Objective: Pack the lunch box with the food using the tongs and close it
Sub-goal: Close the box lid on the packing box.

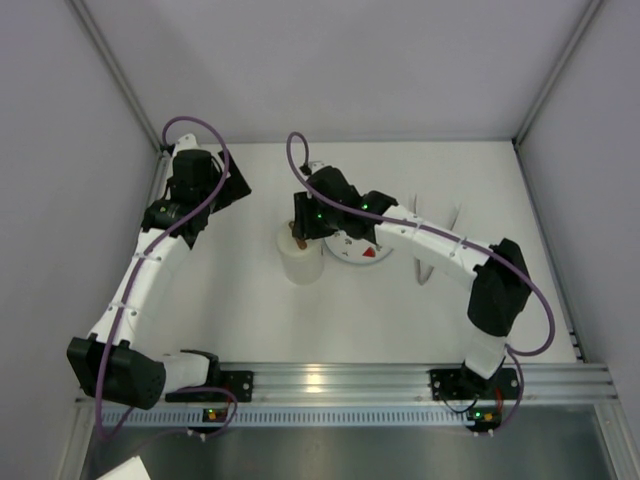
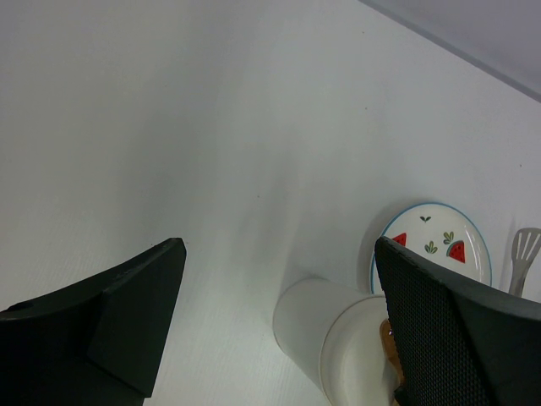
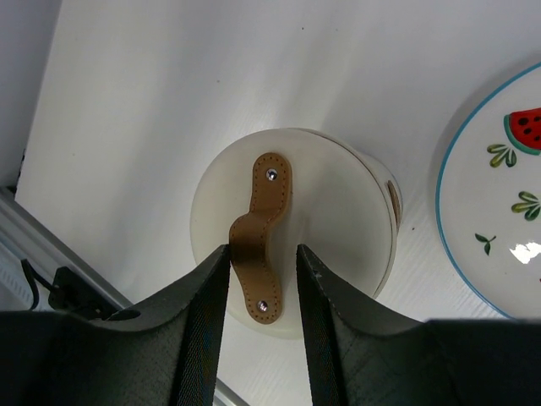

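The lunch box [image 1: 300,262] is a white cylinder standing mid-table with its round lid [image 3: 330,211] on top. My right gripper [image 3: 262,249] hangs over the lid, its jaws narrowly open astride the brown strap handle [image 3: 269,190]. The left finger touches the strap and a small gap shows at the right finger. My left gripper [image 2: 279,245] is wide open and empty, up over the table left of the lunch box [image 2: 317,326]. The tongs [image 1: 457,220] lie right of the plate, their scalloped tip [image 2: 526,254] showing. No food is in view.
The white plate with watermelon marks [image 1: 355,250] lies just right of the lunch box, partly under my right arm, and it shows bare [image 3: 499,211]. Grey walls close the table at the back and sides. A metal rail [image 1: 330,385] runs along the near edge.
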You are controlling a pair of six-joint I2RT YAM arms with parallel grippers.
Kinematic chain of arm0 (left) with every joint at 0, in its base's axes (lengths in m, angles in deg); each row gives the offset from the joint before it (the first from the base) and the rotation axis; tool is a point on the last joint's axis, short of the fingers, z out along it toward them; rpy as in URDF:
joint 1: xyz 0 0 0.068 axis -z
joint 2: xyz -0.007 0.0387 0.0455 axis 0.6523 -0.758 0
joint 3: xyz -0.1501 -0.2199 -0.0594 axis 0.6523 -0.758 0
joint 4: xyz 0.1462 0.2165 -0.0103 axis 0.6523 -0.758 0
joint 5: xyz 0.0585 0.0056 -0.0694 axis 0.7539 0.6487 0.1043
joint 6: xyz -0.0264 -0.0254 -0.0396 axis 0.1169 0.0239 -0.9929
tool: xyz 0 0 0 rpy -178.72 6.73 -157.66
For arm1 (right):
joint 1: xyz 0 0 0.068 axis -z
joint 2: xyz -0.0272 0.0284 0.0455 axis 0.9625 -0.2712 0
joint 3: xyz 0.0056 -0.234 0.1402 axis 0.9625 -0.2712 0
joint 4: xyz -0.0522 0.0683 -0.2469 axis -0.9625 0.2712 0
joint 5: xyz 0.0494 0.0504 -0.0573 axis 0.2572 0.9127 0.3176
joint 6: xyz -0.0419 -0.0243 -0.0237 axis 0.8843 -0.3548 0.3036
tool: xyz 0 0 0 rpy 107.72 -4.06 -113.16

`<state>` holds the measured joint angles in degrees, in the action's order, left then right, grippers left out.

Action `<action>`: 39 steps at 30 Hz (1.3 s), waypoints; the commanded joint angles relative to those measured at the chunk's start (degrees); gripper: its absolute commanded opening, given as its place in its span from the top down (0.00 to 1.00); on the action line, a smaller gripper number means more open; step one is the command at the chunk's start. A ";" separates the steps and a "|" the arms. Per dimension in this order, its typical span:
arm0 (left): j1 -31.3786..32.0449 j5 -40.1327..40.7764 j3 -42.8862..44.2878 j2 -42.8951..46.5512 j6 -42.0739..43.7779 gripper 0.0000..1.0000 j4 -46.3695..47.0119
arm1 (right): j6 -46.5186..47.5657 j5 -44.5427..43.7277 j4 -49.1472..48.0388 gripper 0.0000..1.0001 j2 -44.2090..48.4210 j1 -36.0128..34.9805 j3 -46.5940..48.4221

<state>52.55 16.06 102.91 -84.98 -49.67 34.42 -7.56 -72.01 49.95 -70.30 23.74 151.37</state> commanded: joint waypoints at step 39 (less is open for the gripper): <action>0.12 0.10 -0.43 1.41 0.46 0.01 0.80 | 0.79 -0.90 2.61 0.63 4.46 2.80 -1.92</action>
<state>52.55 16.04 102.89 -84.98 -49.67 34.44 -6.33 -72.32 51.89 -65.42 25.05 149.82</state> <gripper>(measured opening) 0.991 0.374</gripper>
